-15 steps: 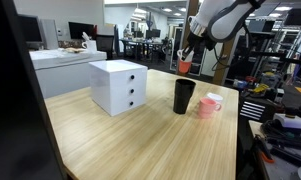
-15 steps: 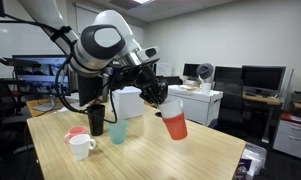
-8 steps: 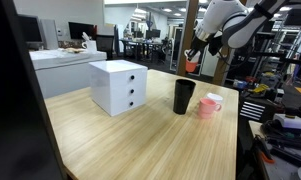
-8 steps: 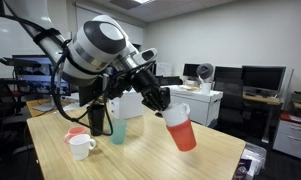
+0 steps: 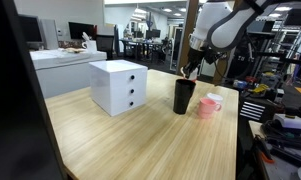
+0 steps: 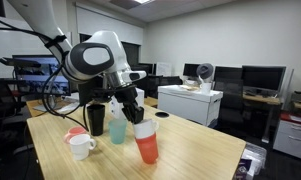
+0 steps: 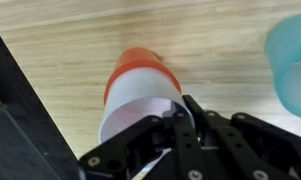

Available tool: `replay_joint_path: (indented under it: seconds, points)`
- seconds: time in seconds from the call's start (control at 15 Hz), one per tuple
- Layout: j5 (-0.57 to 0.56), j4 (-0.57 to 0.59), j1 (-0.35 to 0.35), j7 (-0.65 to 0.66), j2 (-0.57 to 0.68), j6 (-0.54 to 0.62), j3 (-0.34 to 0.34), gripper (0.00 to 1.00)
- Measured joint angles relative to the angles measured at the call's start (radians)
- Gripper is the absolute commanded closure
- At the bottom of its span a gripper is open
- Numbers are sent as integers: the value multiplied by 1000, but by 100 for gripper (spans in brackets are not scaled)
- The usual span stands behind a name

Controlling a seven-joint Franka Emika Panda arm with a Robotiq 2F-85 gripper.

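Moved: we see the orange cup [image 6: 146, 148] down from its tilted carry over the open table, now low and just beside the teal cup [image 6: 118, 131].
Row, left to right: white mug [image 6: 81, 147], tall black cup [image 6: 96, 116], teal cup, orange cup, all over the pale wood-grain table [image 6: 205, 150].
Claw: our gripper [image 6: 139, 121] is closed almost fully, pinching the wall, at the rim, of a white cup nested in the orange cup.
Material: smooth tapered plastic, orange at the base, the white cup showing at the top.
Hidden: we cannot tell whether its base touches the wood. In an exterior view the black cup [image 5: 183, 96] covers it. The wrist view cuts the teal cup [image 7: 295, 60] off at the edge.
Axis: a little off vertical, mouth up toward the claw, base down.
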Motion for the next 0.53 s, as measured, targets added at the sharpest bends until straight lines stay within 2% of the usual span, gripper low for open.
replay_joint_path:
  seconds: [0.53]
  points:
    - [239,71,0,-113,-31,-142,55,94]
